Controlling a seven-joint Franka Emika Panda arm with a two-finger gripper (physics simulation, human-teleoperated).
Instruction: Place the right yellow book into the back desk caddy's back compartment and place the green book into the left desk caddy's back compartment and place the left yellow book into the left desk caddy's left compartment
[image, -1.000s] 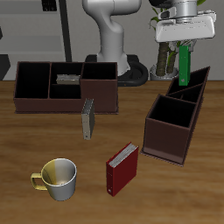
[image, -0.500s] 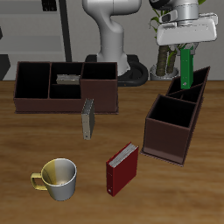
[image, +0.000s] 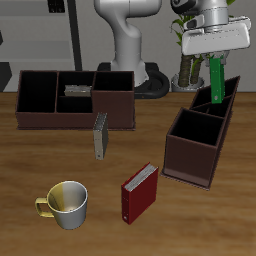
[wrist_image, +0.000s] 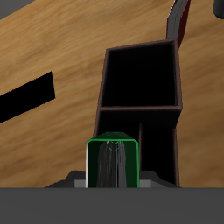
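Since the earlier frames the gripper (image: 217, 58), clamped on the green book (image: 217, 82), has shifted sideways and the book now tilts above the left caddy's (image: 200, 135) back end. There are two caddies, two yellow books, one lying in the back caddy (image: 75, 98) and one standing before it (image: 100, 136), one red book (image: 139, 193) and one mug (image: 66, 204).

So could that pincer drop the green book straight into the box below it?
Probably yes. The pincer holds the green book upright above the left desk caddy, and the compartments under it look open and empty, with nothing between book and opening.
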